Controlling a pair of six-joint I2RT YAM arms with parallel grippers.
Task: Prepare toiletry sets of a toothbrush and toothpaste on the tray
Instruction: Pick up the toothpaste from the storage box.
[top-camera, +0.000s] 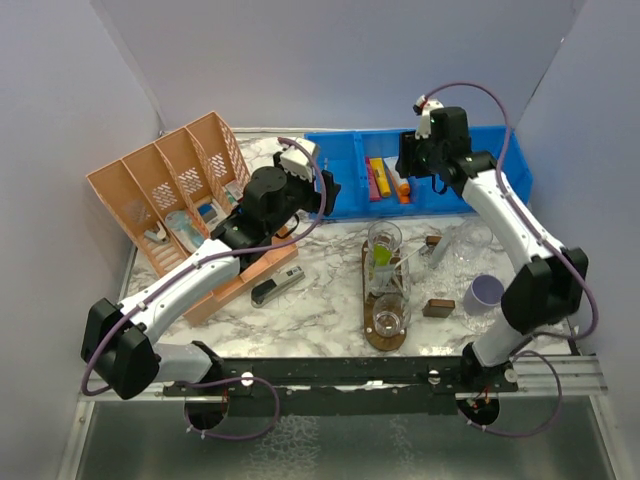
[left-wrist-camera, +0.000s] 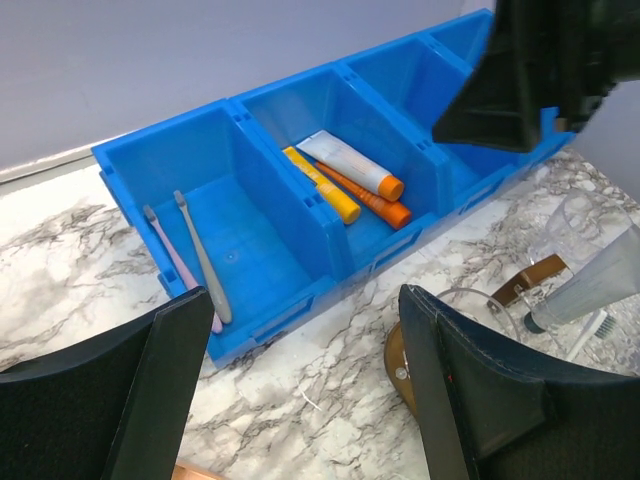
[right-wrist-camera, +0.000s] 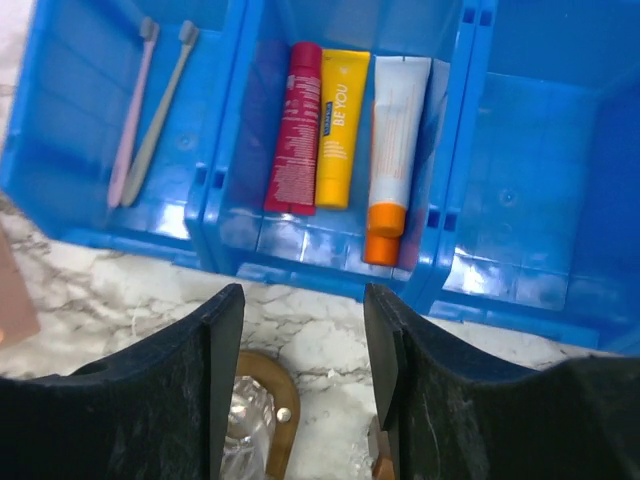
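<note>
The dark brown tray (top-camera: 368, 290) lies in the middle of the table. On it stand two clear tumblers: the far one (top-camera: 384, 243) holds a lime green tube and a thin toothbrush, the near one (top-camera: 390, 316) looks empty. My left gripper (top-camera: 328, 196) hovers open by the blue bin's left end, nothing between its fingers (left-wrist-camera: 170, 380). My right gripper (top-camera: 412, 166) hangs open above the bin's front edge. Below it lie two toothbrushes (right-wrist-camera: 140, 110) and red (right-wrist-camera: 293, 130), yellow (right-wrist-camera: 340, 125) and white orange-capped (right-wrist-camera: 395, 150) tubes. The tray's far end (right-wrist-camera: 278, 400) shows between the right fingers.
The blue compartmented bin (top-camera: 500, 165) runs along the back. An orange divided basket (top-camera: 170, 195) stands at the left, a dark stapler-like thing (top-camera: 275, 288) in front of it. A purple cup (top-camera: 485, 293), spare clear tumblers (top-camera: 470, 245) and small brown blocks (top-camera: 438, 308) lie right of the tray.
</note>
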